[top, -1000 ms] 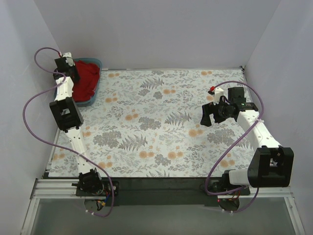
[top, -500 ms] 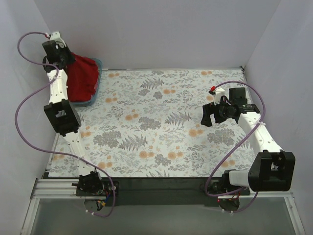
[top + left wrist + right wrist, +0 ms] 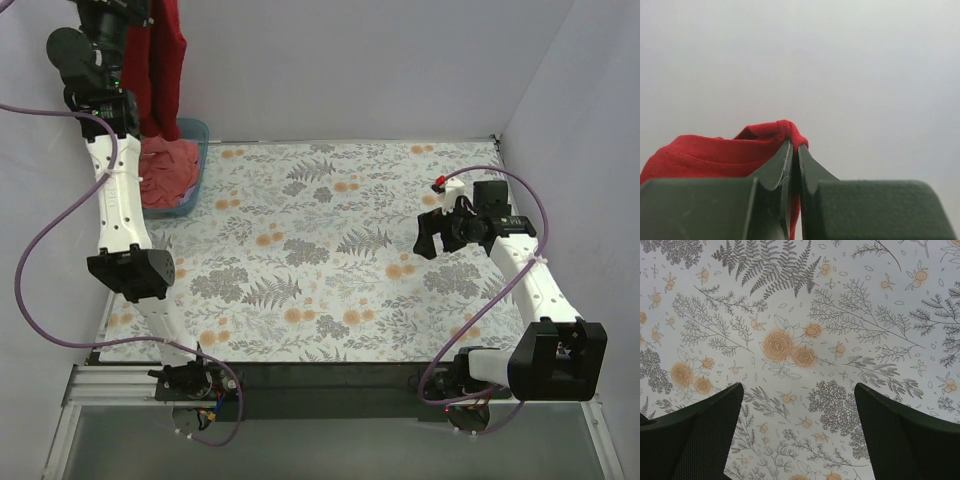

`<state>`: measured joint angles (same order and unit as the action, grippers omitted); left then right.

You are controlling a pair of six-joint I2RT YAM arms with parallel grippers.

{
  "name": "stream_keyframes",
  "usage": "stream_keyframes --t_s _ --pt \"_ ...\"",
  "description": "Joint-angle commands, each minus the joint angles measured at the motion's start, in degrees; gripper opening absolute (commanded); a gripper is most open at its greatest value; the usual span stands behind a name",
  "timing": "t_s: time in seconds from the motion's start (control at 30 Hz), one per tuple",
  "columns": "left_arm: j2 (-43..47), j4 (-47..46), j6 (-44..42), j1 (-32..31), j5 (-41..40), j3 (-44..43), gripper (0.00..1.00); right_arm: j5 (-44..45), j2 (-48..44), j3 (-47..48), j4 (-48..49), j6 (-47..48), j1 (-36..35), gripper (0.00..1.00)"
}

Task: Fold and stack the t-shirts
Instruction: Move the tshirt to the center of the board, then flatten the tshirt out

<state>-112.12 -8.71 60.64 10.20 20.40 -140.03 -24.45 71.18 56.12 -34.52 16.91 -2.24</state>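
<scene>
Left end effector [image 3: 128, 18] is raised high at the far-left corner, fingers pressed together on a small fold of the crimson t-shirt [image 3: 165, 60]. The wrist view shows only a narrow ridge of cloth [image 3: 715, 155] caught at the tips [image 3: 795, 147], so the grip looks thin. The shirt hangs bunched and long, with its lower edge down near the teal tub [image 3: 203, 140]; can't tell if it is clear of the rim. The salmon-pink t-shirt [image 3: 165, 172] lies crumpled in the tub below it.

Step in hand, as I judge it, is lifting the crimson shirt out and carrying it to the floral tabletop [image 3: 330, 250].

- Get the hem above the rim before moving sideways, so it doesn't snag or drag the pink one out.
- Move right slowly with no swing, since a thin pinch can slip.
- Lower hem first at mid-tabletop, then drag back to lay it flat.

Right end effector [image 3: 432, 235] hovers over the right side of the tabletop with fingers wide apart and nothing between them [image 3: 797, 387]. It is well placed to take a second corner or shoulder and spread the cloth.
</scene>
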Motion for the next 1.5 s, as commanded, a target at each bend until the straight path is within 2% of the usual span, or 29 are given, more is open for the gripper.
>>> stream_keyframes --t_s 0.0,0.03,0.07,0.23,0.3,0.37,0.4,0.43,0.47,0.5,0.53,0.57,0.63,0.67,0.7,0.73,0.77,0.83,0.87,0.93,0.97,1.0,1.23,1.4,1.47 --pt "4.9 -8.9 3.1 -8.8 0.7 -2.2 0.0 -1.4 -1.5 -0.3 0.8 0.1 1.3 0.99" --pt "5.1 -9.6 2.9 -9.8 0.4 -2.6 0.0 -1.5 -1.5 -0.1 0.7 0.0 1.4 0.99" --pt "5.1 -10.3 1.9 -14.1 -0.7 -3.2 0.0 -1.6 -1.6 -0.1 0.8 0.0 1.7 0.98" --pt "5.7 -13.1 2.1 -20.2 -2.5 -4.6 0.0 -2.1 -2.0 0.0 0.7 -0.5 1.7 0.99" --pt "7.0 -12.7 4.5 -21.0 -3.2 -2.4 0.0 -2.4 -2.3 0.0 0.7 -0.5 3.4 0.98" --pt "11.3 -9.5 5.8 -20.9 -3.9 6.1 0.01 -2.9 -2.4 0.2 0.4 -0.3 4.0 0.98" --pt "13.8 -9.1 4.5 -20.7 -3.4 12.0 0.29 -3.8 -2.5 0.7 -0.4 0.0 4.1 0.98" --pt "16.4 -9.1 2.9 -20.3 -2.9 17.8 0.44 -4.2 -2.5 1.2 -1.1 0.5 4.3 0.98" --pt "22.2 -8.2 1.2 -19.6 -3.3 29.9 0.59 -4.2 -2.7 1.6 -1.8 1.7 4.6 0.98" --pt "24.5 -6.7 -0.6 -19.3 -4.3 34.8 0.82 -4.1 -3.1 2.5 -3.3 2.2 5.0 0.98" --pt "26.8 -4.8 -1.7 -18.4 -5.7 38.8 0.86 -4.2 -3.7 2.9 -3.8 2.7 5.3 0.98" --pt "29.8 -0.4 -3.1 -16.0 -6.1 46.9 0.86 -4.3 -4.1 3.4 -4.4 3.4 6.3 0.99" --pt "32.0 3.2 -3.1 -12.1 -2.3 54.2 0.87 -5.2 -5.3 4.6 -6.1 4.2 7.2 0.98" --pt "32.9 5.3 -3.9 -8.0 -0.6 57.4 0.87 -5.1 -5.7 5.0 -6.6 4.8 7.8 0.98" --pt "34.9 5.7 -4.0 -6.6 0.2 63.9 0.87 -3.9 -5.7 5.3 -7.0 5.5 7.8 0.98" --pt "35.6 5.6 -4.5 -5.9 1.3 66.7 0.87 -2.8 -5.4 5.8 -8.2 6.1 7.9 0.99" --pt "36.2 6.4 -8.8 -5.5 7.2 68.8 0.87 -1.8 -4.9 6.0 -8.6 7.7 8.1 0.99" --pt "36.3 8.3 -11.3 -6.7 16.1 73.1 0.86 1.0 -3.1 6.5 -10.1 9.2 8.6 0.99" --pt "35.6 11.2 -12.4 -7.7 18.3 73.7 0.85 1.5 -2.1 6.9 -11.2 10.1 9.3 0.98" --pt "32.9 19.0 -22.5 -11.3 23.0 70.6 0.83 2.6 1.1 7.9 -13.2 12.6 10.0 0.98" --pt "29.9 26.0 -26.1 -15.3 21.6 69.8 0.84 3.1 2.5 9.3 -15.7 13.6 10.7 0.98" --pt "28.2 28.3 -29.2 -17.3 19.3 69.2 0.84 4.5 4.8 9.8 -16.6 14.5 11.1 0.98" --pt "15.3 30.6 -30.6 -26.9 7.4 66.6 0.85 11.8 12.4 9.8 -19.5 19.6 14.3 0.98" --pt "4.4 38.6 -31.3 -32.3 3.2 59.1 0.85 14.8 17.1 7.4 -19.0 22.5 14.9 0.95" --pt "3.1 41.1 -31.1 -33.5 1.5 59.0 0.86 15.8 17.9 5.9 -17.2 23.3 15.3 0.95"
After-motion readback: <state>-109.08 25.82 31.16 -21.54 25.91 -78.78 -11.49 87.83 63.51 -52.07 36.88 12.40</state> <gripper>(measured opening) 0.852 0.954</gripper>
